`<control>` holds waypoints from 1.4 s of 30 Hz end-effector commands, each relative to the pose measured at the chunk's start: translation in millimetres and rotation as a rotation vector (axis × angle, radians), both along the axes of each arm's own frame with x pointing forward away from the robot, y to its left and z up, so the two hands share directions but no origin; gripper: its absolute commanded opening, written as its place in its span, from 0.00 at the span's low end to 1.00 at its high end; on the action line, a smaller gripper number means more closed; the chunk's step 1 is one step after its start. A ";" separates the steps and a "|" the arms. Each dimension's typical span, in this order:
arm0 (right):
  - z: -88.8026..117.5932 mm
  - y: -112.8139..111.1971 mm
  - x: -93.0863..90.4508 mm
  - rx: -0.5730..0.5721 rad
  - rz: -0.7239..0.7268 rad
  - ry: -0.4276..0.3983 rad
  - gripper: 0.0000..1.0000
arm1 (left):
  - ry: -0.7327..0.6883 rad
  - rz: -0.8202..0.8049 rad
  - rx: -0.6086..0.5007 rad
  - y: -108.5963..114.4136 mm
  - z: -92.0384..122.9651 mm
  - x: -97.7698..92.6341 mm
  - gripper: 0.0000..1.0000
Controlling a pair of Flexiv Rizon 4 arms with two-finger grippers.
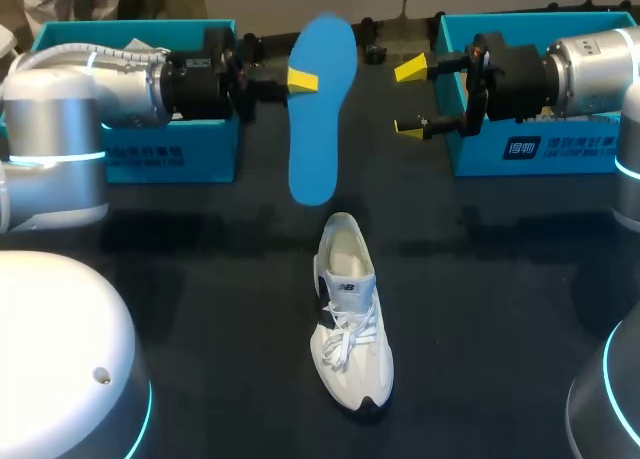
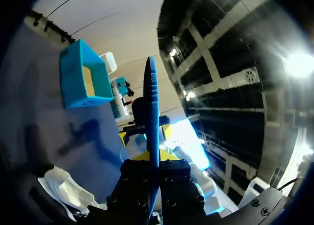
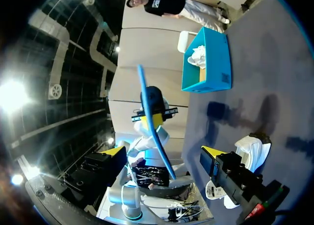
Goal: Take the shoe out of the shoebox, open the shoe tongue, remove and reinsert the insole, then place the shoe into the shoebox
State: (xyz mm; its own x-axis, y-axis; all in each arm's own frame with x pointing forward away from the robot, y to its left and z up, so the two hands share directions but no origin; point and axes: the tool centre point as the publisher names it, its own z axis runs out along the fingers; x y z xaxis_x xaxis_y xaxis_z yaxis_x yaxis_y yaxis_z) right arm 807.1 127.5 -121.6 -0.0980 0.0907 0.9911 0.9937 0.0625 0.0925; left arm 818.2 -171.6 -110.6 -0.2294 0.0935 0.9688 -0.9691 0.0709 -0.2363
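The left hand (image 1: pixel 300 79) grips the insole (image 1: pixel 322 119), the right hand (image 1: pixel 410 97) gapes beside it, shoe (image 1: pixel 350 329) nearby.

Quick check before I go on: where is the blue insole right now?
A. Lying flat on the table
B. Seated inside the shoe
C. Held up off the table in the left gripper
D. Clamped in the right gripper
C: the insole is pinched on edge in the left gripper above the table. The right gripper stands open beside it, and the shoe lies apart on the table.
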 end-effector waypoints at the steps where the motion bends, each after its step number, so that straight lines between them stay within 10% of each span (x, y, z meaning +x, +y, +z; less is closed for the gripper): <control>1: -0.8 1.5 0.1 -0.001 0.000 -0.001 1.00 | 0.228 0.007 0.060 -4.9 -7.1 -0.1 0.00; 22: -1.2 -2.5 1.0 -0.024 0.001 0.002 1.00 | 0.262 0.044 0.071 -21.6 -34.0 14.5 0.00; 42: 54.6 -3.5 11.3 -0.645 0.000 0.065 1.00 | 0.328 0.065 0.086 -31.5 -42.5 29.1 0.00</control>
